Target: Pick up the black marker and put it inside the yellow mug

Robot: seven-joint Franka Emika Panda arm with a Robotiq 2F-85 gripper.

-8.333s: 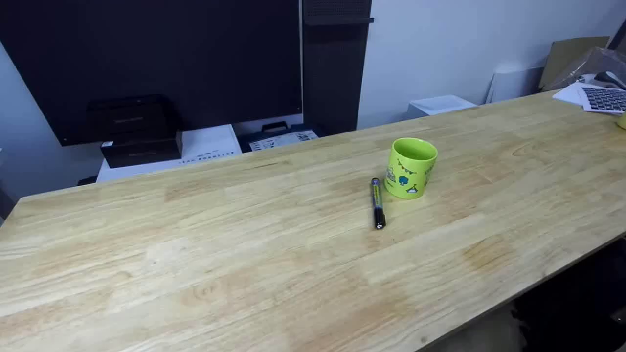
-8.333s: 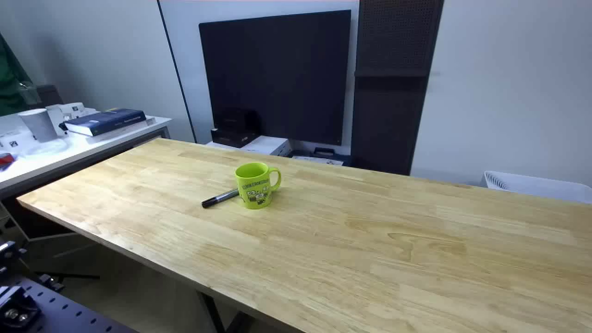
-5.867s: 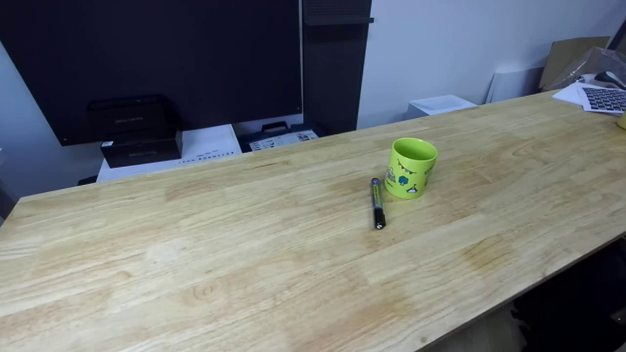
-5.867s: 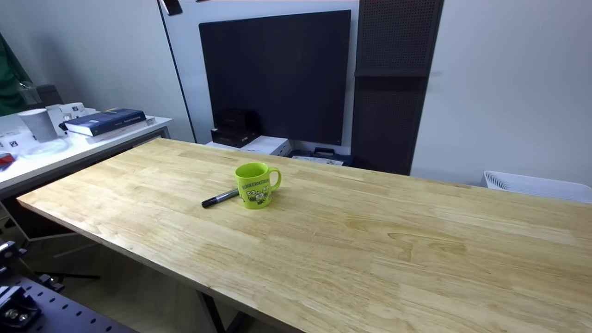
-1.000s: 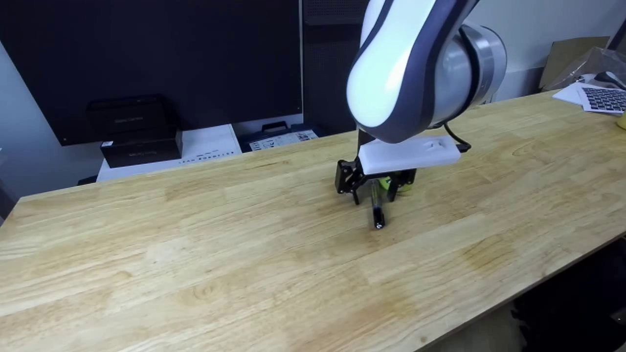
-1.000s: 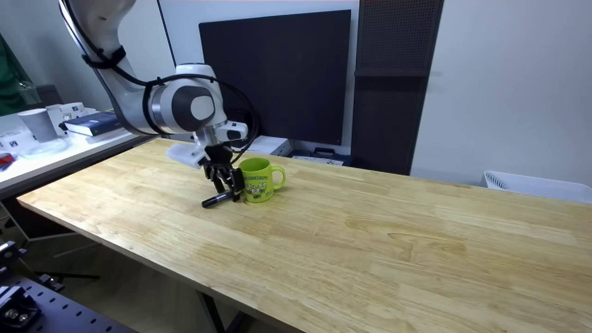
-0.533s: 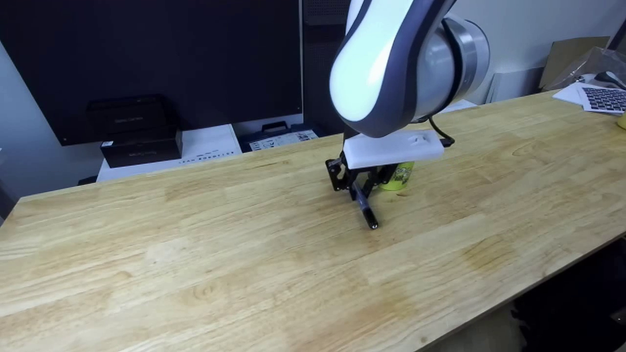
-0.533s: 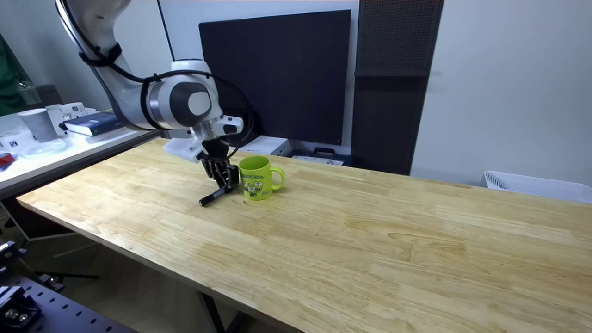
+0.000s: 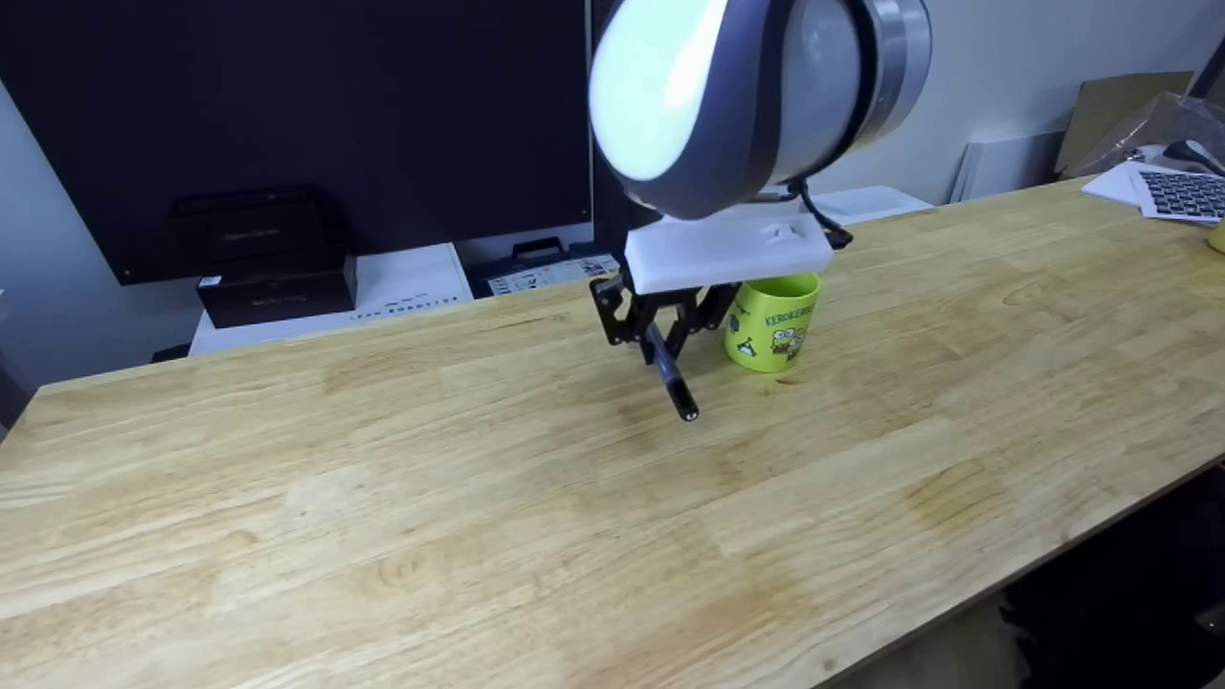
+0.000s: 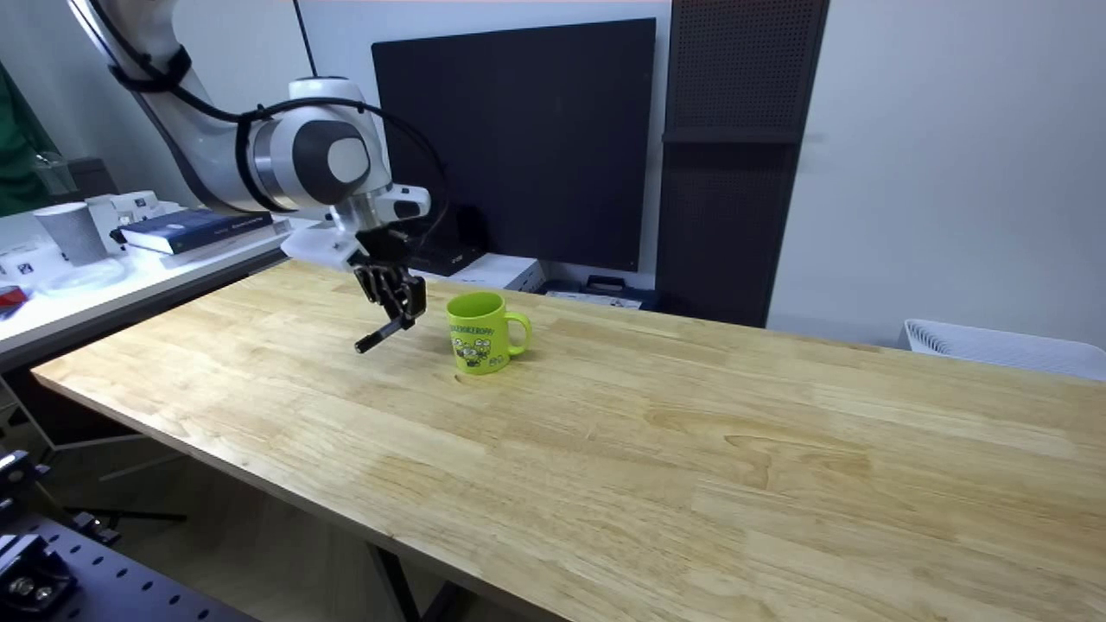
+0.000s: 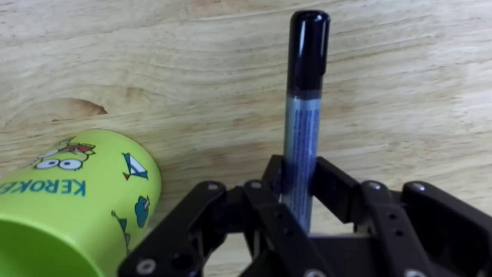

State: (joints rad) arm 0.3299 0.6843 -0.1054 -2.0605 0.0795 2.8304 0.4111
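The black marker [image 11: 305, 69] is pinched between the fingertips of my gripper [image 11: 298, 177], its black cap pointing away from the jaws in the wrist view. Both exterior views show the marker [image 9: 679, 388] slanting out below my gripper [image 10: 401, 320], lifted off the wooden tabletop. Beside it stands the yellow mug [image 9: 773, 325], upright, with printed figures on its side. In an exterior view the mug [image 10: 478, 339] has its handle turned away from the gripper. At the lower left of the wrist view, the mug [image 11: 115, 173] shows part of its opening. The marker's rear end is hidden by the fingers.
The wooden table [image 9: 402, 536] spreads around the mug, its front edge running diagonally in both exterior views. A keyboard-like sheet [image 9: 1187, 194] lies at the far right. A white side table with a blue book [image 10: 197, 226] and a grey cup [image 10: 73, 235] adjoins at the left.
The jaws have shut on the marker, which swung to a slant and rose off the table. The gripper moved up and leftward in both exterior views. The mug has turned slightly.
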